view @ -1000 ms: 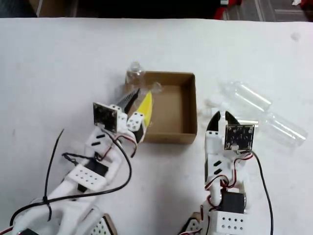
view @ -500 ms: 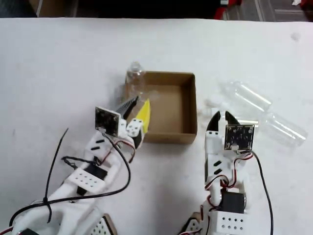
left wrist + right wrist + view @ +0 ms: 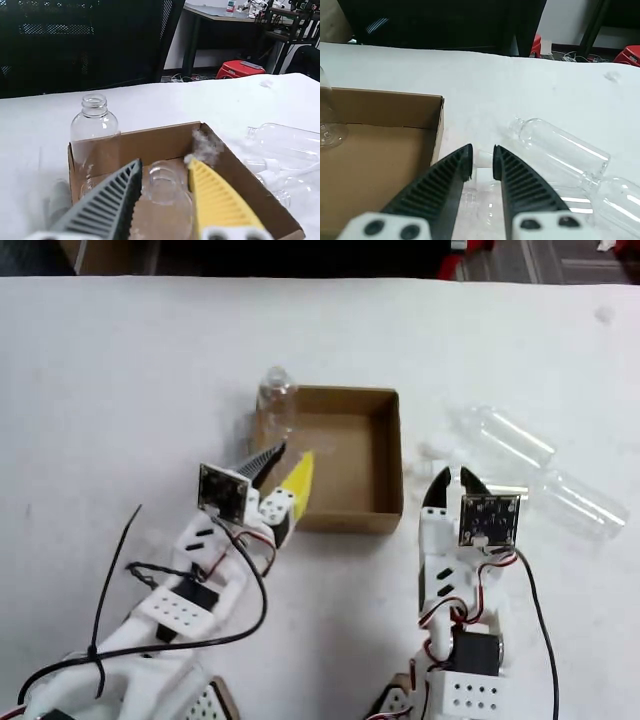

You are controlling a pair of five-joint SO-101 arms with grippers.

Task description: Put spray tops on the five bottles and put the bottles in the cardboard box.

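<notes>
— Left gripper [image 3: 164, 165], what has it got?
— Its grey and yellow fingers [image 3: 110, 205] are pinched on a clear bottle [image 3: 162, 187] with no top on it, mouth pointing away from the wrist. The gripper sits over the near left corner of the cardboard box [image 3: 350, 520], and the bottle is inside the box walls. I cannot tell whether it touches the floor of the box.
— And the right gripper [image 3: 482, 149]?
— Just right of the box's near right corner, over the table [image 3: 120, 370]. Only a narrow gap shows between its black fingers [image 3: 445, 185], and nothing is in it. A small white part [image 3: 482, 160] lies on the table just past the tips.
— Other bottles?
— A second bottle [image 3: 276, 395] stands upright in the box's far left corner, also uncapped. Three more lie on their sides to the right of the box: the farther bottle [image 3: 505, 440], the nearer bottle [image 3: 580, 502] further right, and one partly under the right gripper.
</notes>
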